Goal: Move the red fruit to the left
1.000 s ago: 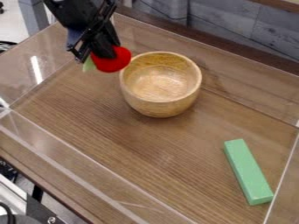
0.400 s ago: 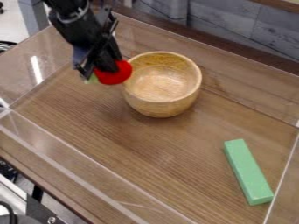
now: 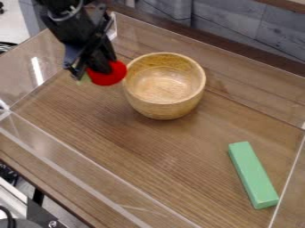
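The red fruit (image 3: 110, 73) is a small round bright-red toy, held just left of the wooden bowl (image 3: 166, 85) and slightly above the table. My black gripper (image 3: 98, 68) comes down from the upper left and is shut on the fruit. Its fingers cover the fruit's upper left side, and a blue part shows on the gripper near the fruit. The fruit sits close to the bowl's left rim but outside it.
A flat green rectangular block (image 3: 252, 174) lies at the lower right of the wooden tabletop (image 3: 131, 151). Clear plastic walls (image 3: 36, 76) ring the table. A grey plank backdrop stands behind.
The gripper with the red fruit has shifted slightly left and down in the picture, a little away from the bowl's rim. The bowl and green block stayed put.
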Action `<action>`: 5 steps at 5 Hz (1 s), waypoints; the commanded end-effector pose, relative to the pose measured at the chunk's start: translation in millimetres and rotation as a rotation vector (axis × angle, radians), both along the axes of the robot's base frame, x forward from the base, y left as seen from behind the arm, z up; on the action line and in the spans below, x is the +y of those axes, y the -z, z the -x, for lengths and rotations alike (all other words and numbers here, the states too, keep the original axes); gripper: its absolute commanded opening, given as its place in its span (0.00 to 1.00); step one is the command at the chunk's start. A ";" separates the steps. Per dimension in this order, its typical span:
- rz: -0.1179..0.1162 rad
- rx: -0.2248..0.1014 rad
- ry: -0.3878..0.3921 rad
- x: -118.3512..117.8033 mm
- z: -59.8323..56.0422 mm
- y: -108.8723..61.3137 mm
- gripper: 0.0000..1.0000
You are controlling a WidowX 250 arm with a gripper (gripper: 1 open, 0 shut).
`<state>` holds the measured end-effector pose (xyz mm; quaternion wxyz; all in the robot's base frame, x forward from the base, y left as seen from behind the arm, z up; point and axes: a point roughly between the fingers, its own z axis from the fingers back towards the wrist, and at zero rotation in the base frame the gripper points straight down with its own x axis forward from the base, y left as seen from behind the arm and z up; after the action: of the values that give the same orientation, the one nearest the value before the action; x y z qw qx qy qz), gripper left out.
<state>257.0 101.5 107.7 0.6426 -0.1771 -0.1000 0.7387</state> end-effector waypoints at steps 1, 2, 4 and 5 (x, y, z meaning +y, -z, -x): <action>-0.063 -0.054 -0.002 7.7 -0.5 -11.4 1.00; -0.095 -0.065 0.006 8.0 5.9 -7.9 1.00; -0.129 -0.054 0.026 16.8 16.8 22.5 1.00; -0.141 -0.041 0.000 18.0 16.2 23.4 1.00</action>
<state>236.8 117.6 78.6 0.6506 -0.1448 -0.1526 0.7297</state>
